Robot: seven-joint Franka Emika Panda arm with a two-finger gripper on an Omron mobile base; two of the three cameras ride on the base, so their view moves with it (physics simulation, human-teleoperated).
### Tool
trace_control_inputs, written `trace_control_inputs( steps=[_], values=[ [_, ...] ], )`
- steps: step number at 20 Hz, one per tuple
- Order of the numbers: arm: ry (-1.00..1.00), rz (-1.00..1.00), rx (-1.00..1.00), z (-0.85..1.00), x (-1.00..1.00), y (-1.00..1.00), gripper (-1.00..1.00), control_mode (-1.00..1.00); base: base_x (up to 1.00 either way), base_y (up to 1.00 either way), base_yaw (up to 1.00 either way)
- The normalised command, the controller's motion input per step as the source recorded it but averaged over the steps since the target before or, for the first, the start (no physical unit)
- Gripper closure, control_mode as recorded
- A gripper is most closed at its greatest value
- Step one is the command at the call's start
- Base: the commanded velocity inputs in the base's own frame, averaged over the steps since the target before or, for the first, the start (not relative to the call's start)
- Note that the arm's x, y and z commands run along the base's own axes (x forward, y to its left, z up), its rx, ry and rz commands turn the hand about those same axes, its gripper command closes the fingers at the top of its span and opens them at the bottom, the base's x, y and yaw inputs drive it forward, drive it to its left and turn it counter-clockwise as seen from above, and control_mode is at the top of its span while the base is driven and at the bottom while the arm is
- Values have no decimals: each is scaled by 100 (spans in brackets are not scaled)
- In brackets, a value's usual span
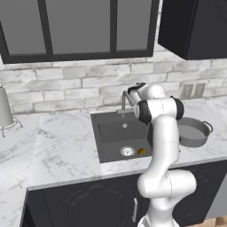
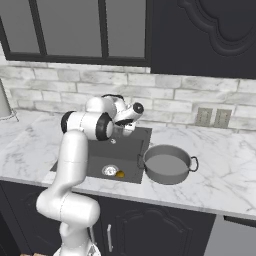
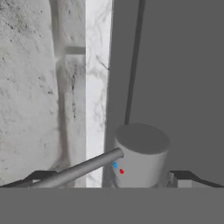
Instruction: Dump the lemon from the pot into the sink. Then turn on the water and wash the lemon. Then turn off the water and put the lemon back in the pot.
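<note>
We see the lemon (image 1: 142, 151) on the sink (image 1: 111, 133) floor, at 3 o'clock of the drain (image 1: 127, 151), touching nothing. Pot (image 2: 167, 164) sits upright on the counter (image 2: 225, 175) just beside the sink. Farther back, gripper (image 3: 109, 177) hangs at the faucet (image 3: 135, 153) base, jaws spread wide, holding nothing.

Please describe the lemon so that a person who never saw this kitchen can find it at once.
Look into the dark charcoal rectangular sink set in the white marble counter. Near its front edge sits a round silver drain ring; the tiny yellow-orange lemon lies beside it, the basin's only coloured thing.
</note>
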Motion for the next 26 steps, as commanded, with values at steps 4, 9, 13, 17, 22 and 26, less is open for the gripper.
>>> trace_control_inputs(
  steps=[4,9,13,17,22,26],
  values=[
    [11,0,9,-26,0,-30,-100,-100,0,0,0],
    [14,0,17,-27,0,-42,-100,-100,0,0,0],
    [14,0,17,-29,0,-44,-100,-100,0,0,0],
    [10,-1,11,-31,0,-28,-100,-100,0,0,0],
    [7,-2,4,-24,0,-4,-100,-100,0,0,0],
    [2,-2,3,-4,0,0,-100,-100,0,0,0]
  ],
)
